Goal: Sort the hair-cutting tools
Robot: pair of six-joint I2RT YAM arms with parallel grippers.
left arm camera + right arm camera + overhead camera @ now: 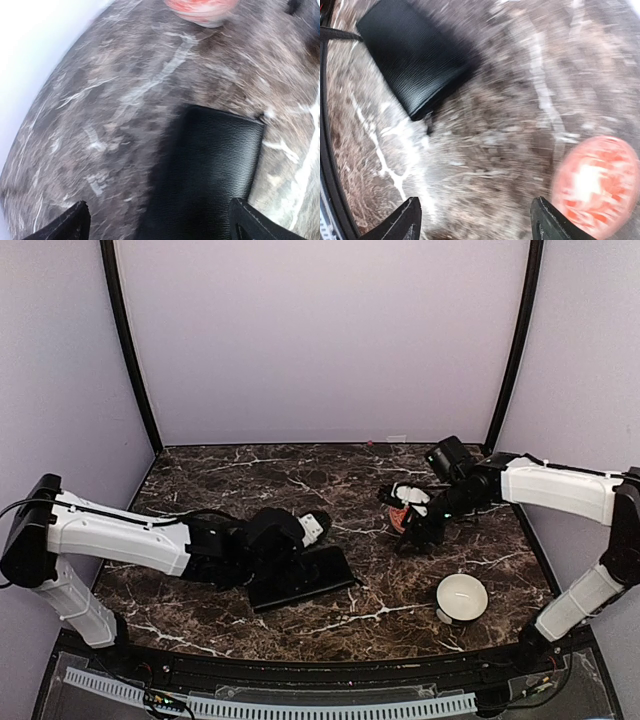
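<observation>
In the top external view, the white and black left arm point(120, 535) is seen extended from the left side toward the middle of the dark brown, white-veined marble table point(220, 480). Its wrist is lowered over a flat black rectangular case point(320, 575), which lies on the table near the front.

In the left wrist view, the left gripper point(160, 226) is shown spread wide, with its two black fingertips point(67, 224) at the bottom corners of the frame. Nothing is held between them. The grained, leather-like top of the case is seen below and ahead of the gap.

To the right of the case, toward the far side, a round orange and white patterned bowl point(398, 515) is seen close under the end of the white and black right arm point(555, 485).

The right wrist view is blurred. In it the right gripper point(475, 220) is seen parted, and only bare marble is visible between its dark fingertips point(547, 220). The orange bowl is seen just beside the right-hand fingertip, and the case lies well apart at the upper left.

A round white bowl with a dark outer band point(462, 598) is placed near the front right of the table, apart from the orange bowl.

The hair-cutting tools cannot be made out in any view, so their place cannot be told.
</observation>
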